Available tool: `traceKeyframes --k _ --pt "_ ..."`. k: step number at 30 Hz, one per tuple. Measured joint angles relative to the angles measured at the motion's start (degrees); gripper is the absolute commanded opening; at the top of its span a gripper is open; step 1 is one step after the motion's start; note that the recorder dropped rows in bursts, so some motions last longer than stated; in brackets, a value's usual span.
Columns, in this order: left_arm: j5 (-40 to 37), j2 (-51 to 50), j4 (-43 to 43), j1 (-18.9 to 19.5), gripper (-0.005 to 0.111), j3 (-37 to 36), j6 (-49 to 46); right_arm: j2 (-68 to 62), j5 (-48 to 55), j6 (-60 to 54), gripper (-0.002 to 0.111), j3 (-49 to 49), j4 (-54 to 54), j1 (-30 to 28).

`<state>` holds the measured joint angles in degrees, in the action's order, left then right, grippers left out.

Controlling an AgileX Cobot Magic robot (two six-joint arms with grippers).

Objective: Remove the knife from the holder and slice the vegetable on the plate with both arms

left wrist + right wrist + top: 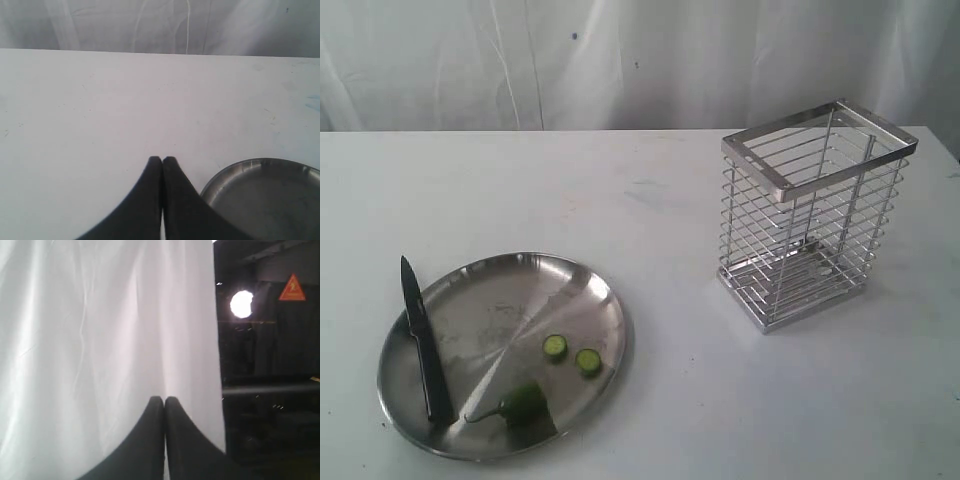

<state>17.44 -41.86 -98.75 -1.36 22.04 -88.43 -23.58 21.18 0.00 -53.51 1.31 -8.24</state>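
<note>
The steel plate [520,290] lies at the front left of the white table. The black knife [423,343] rests along its left rim, point toward the back. A green chili pepper [523,402] with its stem sits at the plate's front, and two round slices [555,347] [588,361] lie beside it. The chrome wire holder [810,210] stands empty at the right. Neither arm shows in the exterior view. My left gripper [162,160] is shut on nothing, above bare table beside the plate's rim [235,170]. My right gripper [164,400] is shut on nothing, facing a white curtain.
A white curtain [620,60] hangs behind the table. In the right wrist view a dark room with a bright lamp [241,304] and an orange warning triangle [292,288] lies past the curtain's edge.
</note>
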Motion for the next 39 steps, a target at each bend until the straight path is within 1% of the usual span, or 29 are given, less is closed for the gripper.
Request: traceKeyframes --k 3,5,10,17,21,23,24,26,27,29,30,32,33,35,38,39 --pt "0.00 0.00 0.00 0.00 0.000 0.00 -0.09 4.60 4.60 -0.72 0.000 4.65 -5.56 2.70" --pt "0.00 0.00 0.00 0.00 0.000 0.00 -0.09 7.05 6.53 -1.58 0.000 7.10 -8.27 3.31" --pt "0.00 0.00 0.00 0.00 0.000 0.00 -0.09 10.15 7.05 -2.19 0.000 11.16 -8.84 3.57" --pt "0.00 0.00 0.00 0.00 0.000 0.00 -0.09 13.84 -0.37 -8.05 0.000 11.83 -9.96 3.57" --pt "0.00 0.00 0.00 0.00 0.000 0.00 -0.09 16.14 -5.10 -8.35 0.000 15.64 -10.05 3.57" --pt "0.00 0.00 0.00 0.00 0.000 0.00 -0.09 19.38 -10.92 -7.86 0.000 20.02 -10.20 3.57" --pt "0.00 0.00 0.00 0.00 0.000 0.00 -0.09 21.14 -15.76 -7.59 0.000 23.16 -10.34 3.57" --pt "0.00 0.00 0.00 0.00 0.000 0.00 -0.09 22.96 -27.05 -7.10 0.000 29.48 -10.43 3.57" --pt "-0.12 0.09 0.00 0.00 0.000 0.00 -0.09 23.20 -35.93 -6.96 0.000 33.73 -10.68 3.57" --pt "-0.12 0.09 0.00 0.00 0.000 0.00 -0.09 23.23 -46.75 -6.66 0.000 39.69 -12.01 3.57" --pt "-0.12 0.09 0.00 0.00 0.000 0.00 -0.09 23.23 -53.85 -6.42 0.000 42.83 -13.10 3.57" --pt "-0.12 0.23 0.00 0.00 0.000 0.00 -0.09 23.23 -61.81 -6.19 0.000 48.25 -14.68 3.57" --pt "-0.12 0.23 0.00 0.00 0.000 0.00 -0.09 23.33 -63.51 -5.80 0.000 51.02 -15.39 3.57" --pt "-0.12 0.23 0.00 0.00 0.000 0.00 -0.09 23.33 -59.82 -5.04 0.000 52.40 -16.43 3.57" --pt "-0.12 0.23 0.00 0.00 0.000 0.00 -0.09 23.33 -45.39 -4.51 0.000 53.03 -15.90 3.57" --pt "-0.12 0.23 0.00 0.00 0.000 0.00 -0.09 23.33 -37.96 -4.52 0.000 53.03 -15.09 3.57"
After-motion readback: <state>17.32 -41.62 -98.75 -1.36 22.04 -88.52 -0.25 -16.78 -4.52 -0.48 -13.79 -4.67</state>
